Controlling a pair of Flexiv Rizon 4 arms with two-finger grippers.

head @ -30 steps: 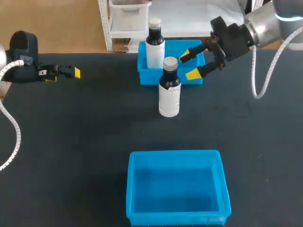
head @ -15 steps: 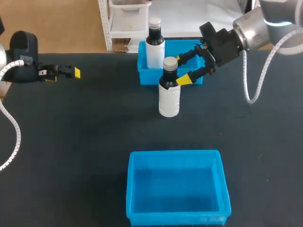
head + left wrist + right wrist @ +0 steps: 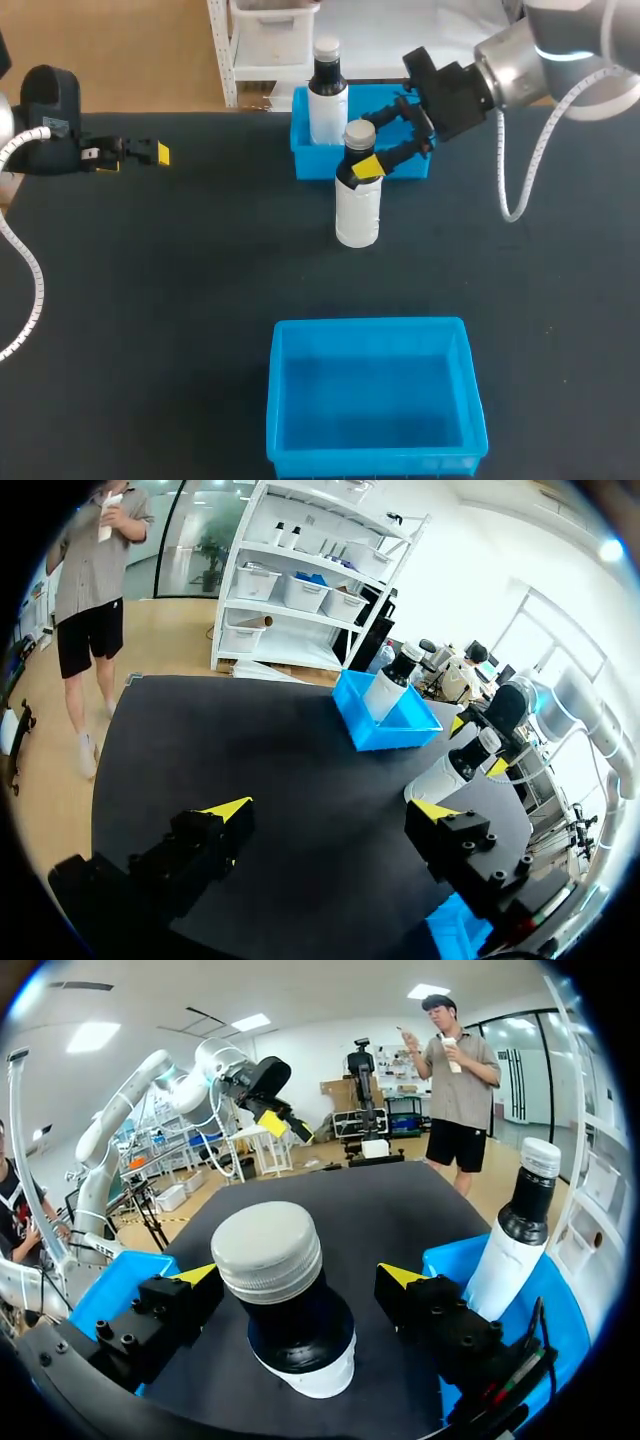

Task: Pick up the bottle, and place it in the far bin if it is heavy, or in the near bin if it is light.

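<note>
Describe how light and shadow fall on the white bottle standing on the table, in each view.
Head view: the white bottle with black neck and grey cap is lit evenly, with hardly any shadow on the black table. Right wrist view: its black neck shows a soft sheen, no hard glare. Left wrist view: too small to judge.

Silver arm [image 3: 545, 55], white coiled cable [image 3: 499, 170], black yellow-tipped hand [image 3: 372, 143].
</note>
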